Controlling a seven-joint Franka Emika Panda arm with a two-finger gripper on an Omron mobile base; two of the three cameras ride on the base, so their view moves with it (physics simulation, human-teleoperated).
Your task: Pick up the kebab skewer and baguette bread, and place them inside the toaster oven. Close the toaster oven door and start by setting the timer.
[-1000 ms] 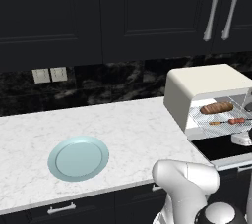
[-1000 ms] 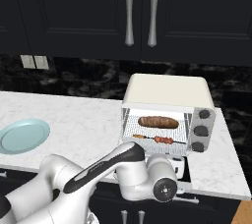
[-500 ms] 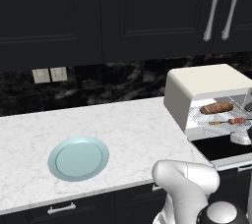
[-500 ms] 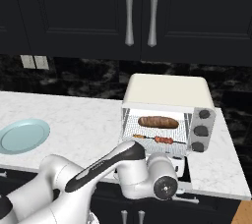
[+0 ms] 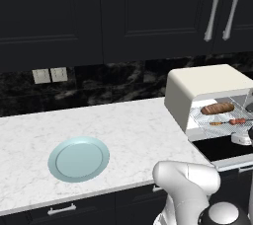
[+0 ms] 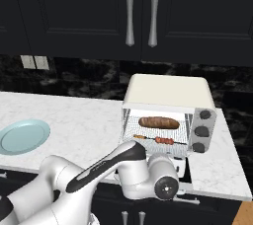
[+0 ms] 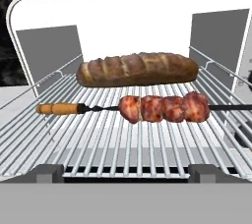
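From my hand view, the gripper (image 7: 126, 173) sits just in front of the toaster oven (image 6: 168, 95), its fingers (image 7: 48, 172) spread as wide as they go, holding nothing and touching nothing; both dark tips rise at the front edge of the wire rack (image 7: 98, 139).

The toaster oven stands on a white marbled tabletop (image 5: 128, 125), at its right end as I see it from the left base view. A pale blue plate (image 5: 78, 158) lies well to the left of the oven. Behind the oven runs a black veined backsplash with a pair of pale wall switches (image 5: 50, 75), and above it hang dark cabinets with silver bar handles (image 6: 142, 12).

Inside the oven, the baguette bread (image 7: 137, 69) lies lengthwise toward the back of the rack, golden-brown with a scored crust. The kebab skewer (image 7: 147, 107) lies just in front of it and parallel, reddish-brown chunks bunched toward the oven's right (its orange handle points left). The toaster oven door (image 5: 222, 146) hangs open, folded down in front of the oven. Three knobs (image 6: 201, 131) sit in a column beside the opening.
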